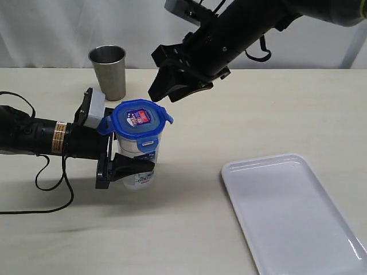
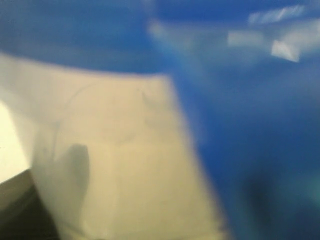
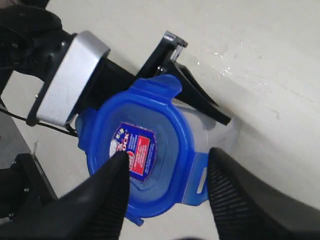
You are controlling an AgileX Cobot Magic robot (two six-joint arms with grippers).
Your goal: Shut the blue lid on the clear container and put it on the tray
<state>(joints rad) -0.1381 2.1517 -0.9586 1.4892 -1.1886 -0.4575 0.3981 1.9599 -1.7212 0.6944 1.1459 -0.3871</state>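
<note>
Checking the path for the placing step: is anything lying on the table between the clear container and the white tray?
Nothing. The exterior view shows only bare table between the container and the tray.

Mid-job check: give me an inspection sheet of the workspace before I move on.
Surface: pale tabletop; faint scuffs show in the right wrist view.
Job's things: blue lid sits on the clear container, its tabs seemingly flared, not snapped; white tray lies apart, on the right.
Clutter: steel cup behind the container.
Tools: left tool clamps the container; right tool is open above the lid.
Cables: black cable loops on the table by the left arm.
Surroundings: white curtain behind.
</note>
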